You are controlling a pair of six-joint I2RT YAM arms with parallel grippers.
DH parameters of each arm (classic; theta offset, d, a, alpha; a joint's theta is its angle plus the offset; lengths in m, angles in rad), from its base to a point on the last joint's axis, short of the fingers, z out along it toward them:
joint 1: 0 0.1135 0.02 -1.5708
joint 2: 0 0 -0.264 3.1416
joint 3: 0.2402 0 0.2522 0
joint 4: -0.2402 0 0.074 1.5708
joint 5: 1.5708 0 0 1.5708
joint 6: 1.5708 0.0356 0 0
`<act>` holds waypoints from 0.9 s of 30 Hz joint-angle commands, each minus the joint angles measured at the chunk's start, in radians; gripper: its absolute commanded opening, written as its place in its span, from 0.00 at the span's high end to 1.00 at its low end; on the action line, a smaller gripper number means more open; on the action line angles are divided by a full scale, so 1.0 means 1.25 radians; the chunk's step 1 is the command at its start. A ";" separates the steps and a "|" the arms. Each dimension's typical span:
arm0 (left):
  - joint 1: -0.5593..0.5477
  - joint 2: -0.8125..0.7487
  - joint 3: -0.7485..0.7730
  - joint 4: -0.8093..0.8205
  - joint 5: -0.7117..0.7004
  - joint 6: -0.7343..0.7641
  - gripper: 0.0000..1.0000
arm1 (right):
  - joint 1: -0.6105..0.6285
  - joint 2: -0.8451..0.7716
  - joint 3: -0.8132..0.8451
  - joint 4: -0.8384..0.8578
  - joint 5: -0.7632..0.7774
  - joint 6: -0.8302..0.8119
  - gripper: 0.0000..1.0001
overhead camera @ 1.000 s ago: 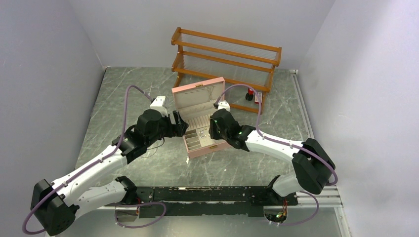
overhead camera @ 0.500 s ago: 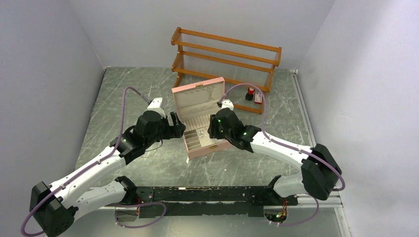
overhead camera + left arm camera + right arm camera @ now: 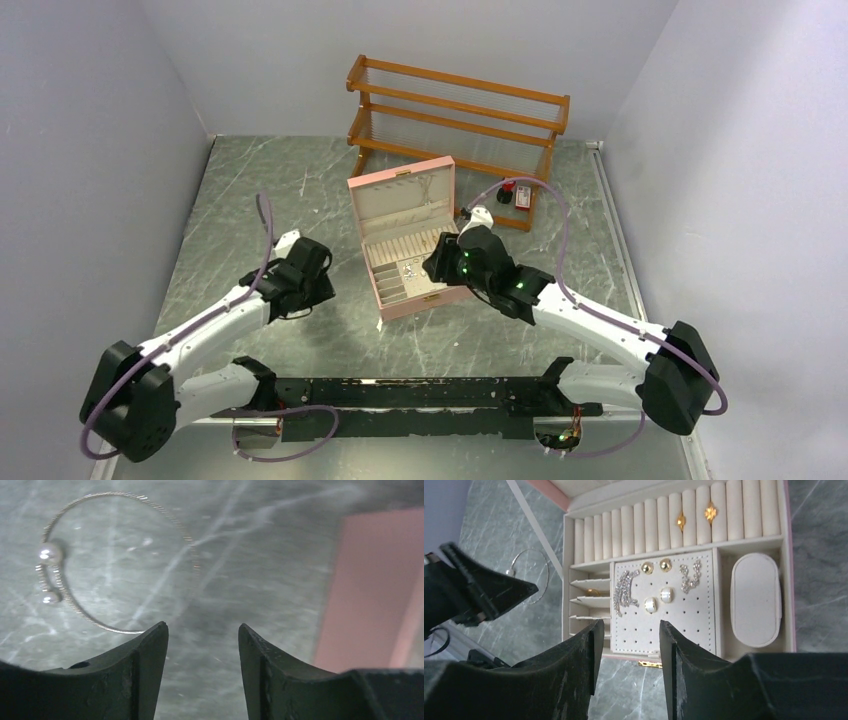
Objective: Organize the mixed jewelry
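Observation:
The pink jewelry box [image 3: 425, 302] stands open mid-table. Its cream tray [image 3: 724, 547] holds two gold rings [image 3: 681, 521] in the ring rolls, gold studs [image 3: 647, 567], pearl studs [image 3: 667, 595] and crystal earrings [image 3: 624, 592] on the pegboard pad. A thin silvery loop [image 3: 192, 560] with two pearls [image 3: 50, 555] lies on the marble left of the box. My left gripper [image 3: 202, 630] hovers just near of the loop, open and empty, its left fingertip [image 3: 155, 635] over the wire's near arc. My right gripper [image 3: 626, 625] is open and empty over the box's front edge.
A wooden two-tier rack [image 3: 455, 110] stands at the back. A small red-and-black bottle and a red-and-white box sit beside it, right of the box's upright lid [image 3: 400, 195]. An oval cushion [image 3: 755, 600] fills the tray's right compartment. Grey walls close in on both sides.
My left arm has drawn back from the box to the left and lower, and its jaws have narrowed. My right arm has risen slightly and its jaws have widened.

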 commanded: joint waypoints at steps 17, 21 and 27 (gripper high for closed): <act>0.243 0.136 0.031 -0.020 -0.179 -0.042 0.28 | 0.004 -0.001 -0.010 0.003 -0.061 0.028 0.52; 0.286 0.131 0.016 -0.002 -0.189 -0.042 0.42 | 0.003 0.017 -0.004 0.014 -0.079 0.025 0.55; 0.305 0.144 -0.004 0.004 -0.198 -0.049 0.44 | 0.003 0.053 0.006 0.016 -0.095 0.020 0.57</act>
